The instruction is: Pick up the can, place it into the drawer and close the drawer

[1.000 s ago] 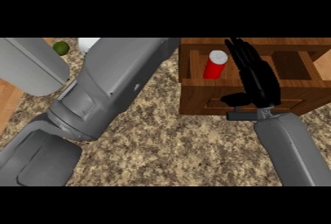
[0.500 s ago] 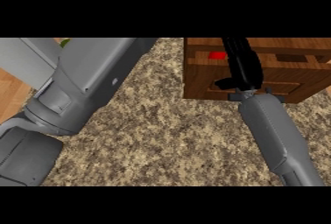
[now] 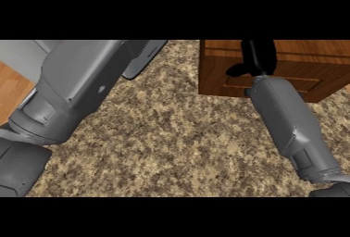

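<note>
Brown wooden drawer (image 3: 301,69) sits on speckled counter.

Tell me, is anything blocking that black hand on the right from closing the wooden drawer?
Nothing visible blocks it. The right black hand already lies against the brown wooden drawer unit, above the speckled stone counter. The can is not in view, so whether it is inside cannot be told.

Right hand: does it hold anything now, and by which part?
Cannot tell. Only the base of the right hand shows, against the wooden drawer unit; the rest is cut off, and no can is in view.
</note>
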Available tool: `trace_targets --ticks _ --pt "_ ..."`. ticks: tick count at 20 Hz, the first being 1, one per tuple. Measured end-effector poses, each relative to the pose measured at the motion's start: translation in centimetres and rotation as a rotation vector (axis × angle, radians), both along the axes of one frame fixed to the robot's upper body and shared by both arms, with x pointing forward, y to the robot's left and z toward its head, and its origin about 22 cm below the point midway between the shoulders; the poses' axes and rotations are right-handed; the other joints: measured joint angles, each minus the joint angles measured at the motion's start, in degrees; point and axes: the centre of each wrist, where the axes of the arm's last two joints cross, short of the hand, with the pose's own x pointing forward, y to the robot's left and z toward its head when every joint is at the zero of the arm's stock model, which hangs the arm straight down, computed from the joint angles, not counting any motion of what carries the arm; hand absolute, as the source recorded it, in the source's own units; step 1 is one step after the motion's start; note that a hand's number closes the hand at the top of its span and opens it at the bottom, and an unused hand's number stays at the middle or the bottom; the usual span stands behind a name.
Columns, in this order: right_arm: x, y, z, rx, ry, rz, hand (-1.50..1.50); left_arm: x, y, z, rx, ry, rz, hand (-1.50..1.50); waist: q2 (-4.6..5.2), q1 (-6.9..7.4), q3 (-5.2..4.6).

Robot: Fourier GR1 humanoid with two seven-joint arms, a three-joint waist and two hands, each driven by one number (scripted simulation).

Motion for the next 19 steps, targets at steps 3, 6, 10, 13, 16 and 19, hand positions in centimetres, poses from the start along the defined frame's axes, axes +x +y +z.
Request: trace_targets --ticks 3,6,10,13,16,19 --pt "0.7 0.5 0.7 -0.01 0.002 -0.007 -1.5 0.0 1.0 -0.4 0.002 0.007 -0.004 -1.5 0.15 0.42 0.05" --pt "1.2 0.8 1.2 -0.024 0.005 -0.012 -1.5 -0.2 1.6 -0.5 0.006 0.014 -0.01 -1.5 0.28 0.85 0.12" --pt "1.7 0.5 1.8 -0.027 0.018 -0.011 -1.5 -0.6 2.2 -0.9 0.005 0.014 -0.026 -1.5 0.55 1.54 0.25" --pt "1.9 0.5 1.9 -0.016 0.025 0.005 -1.5 -0.8 3.1 -1.2 0.005 0.017 -0.029 -1.5 0.66 1.64 0.32" --pt "2.0 0.5 2.1 0.014 0.027 0.041 -1.5 -1.2 3.6 -1.2 0.0 0.018 -0.038 -1.5 0.81 1.54 0.46" --pt "2.1 0.4 2.2 0.039 0.021 0.072 -1.5 -1.4 4.7 -1.1 -0.004 0.015 -0.032 -1.5 1.01 1.35 0.55"
